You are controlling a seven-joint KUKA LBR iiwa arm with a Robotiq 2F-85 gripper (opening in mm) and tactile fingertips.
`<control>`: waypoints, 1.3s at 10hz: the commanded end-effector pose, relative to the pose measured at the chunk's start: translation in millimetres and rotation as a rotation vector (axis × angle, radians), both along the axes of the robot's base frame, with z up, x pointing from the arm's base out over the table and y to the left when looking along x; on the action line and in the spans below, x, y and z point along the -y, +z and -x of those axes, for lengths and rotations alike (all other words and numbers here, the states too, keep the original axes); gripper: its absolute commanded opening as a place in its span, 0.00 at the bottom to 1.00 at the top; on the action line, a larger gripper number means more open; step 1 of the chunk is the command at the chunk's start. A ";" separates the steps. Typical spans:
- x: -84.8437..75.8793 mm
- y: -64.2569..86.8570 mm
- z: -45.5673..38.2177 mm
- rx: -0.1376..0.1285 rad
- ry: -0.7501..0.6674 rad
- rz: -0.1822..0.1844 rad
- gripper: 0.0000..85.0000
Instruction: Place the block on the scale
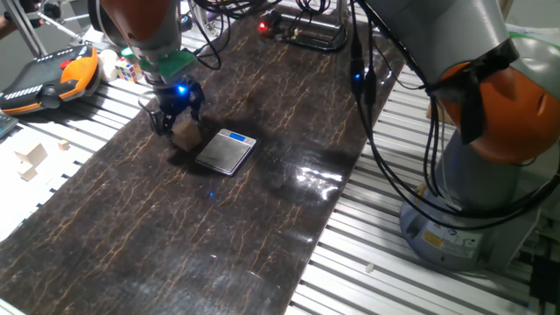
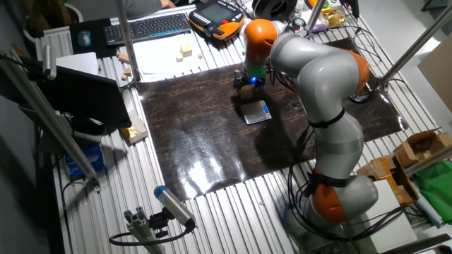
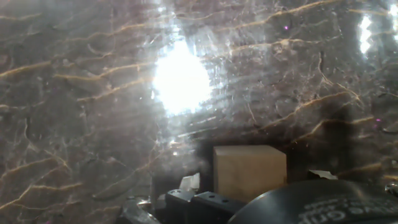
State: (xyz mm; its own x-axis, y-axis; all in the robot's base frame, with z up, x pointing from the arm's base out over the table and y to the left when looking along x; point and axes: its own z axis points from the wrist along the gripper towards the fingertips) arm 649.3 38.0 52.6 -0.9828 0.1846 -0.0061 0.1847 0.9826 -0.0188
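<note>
In one fixed view, the gripper [image 1: 175, 116] is hanging low over the dark marbled mat [image 1: 175, 219], its fingers [image 1: 161, 121] straddling the block [image 1: 185, 131], which is sitting just left of the scale [image 1: 226, 150] (blue display strip at the scale's far end). Whether the fingers are pressing the block or merely flanking it, I cannot tell.

In the other fixed view, the gripper [image 2: 250, 80] is reaching down at the mat's [image 2: 205, 148] far side, with the scale [image 2: 257, 111] lying just nearer; the block is between the fingers.

In the hand view, the block [image 3: 250, 172] is showing at bottom centre, resting against the mat [image 3: 93, 93], close ahead of the gripper's dark hardware.
</note>
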 end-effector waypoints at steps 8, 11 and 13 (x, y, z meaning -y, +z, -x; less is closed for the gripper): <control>-4.1 15.1 9.2 -0.010 0.023 0.026 0.42; -6.9 43.1 29.0 -0.037 0.034 0.051 0.40; -7.7 53.4 46.2 -0.044 0.056 0.076 0.40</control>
State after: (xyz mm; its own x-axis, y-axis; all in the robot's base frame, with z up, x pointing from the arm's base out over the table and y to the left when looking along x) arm 601.2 45.7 106.5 -0.9914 0.1284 0.0231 0.1254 0.9866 -0.1040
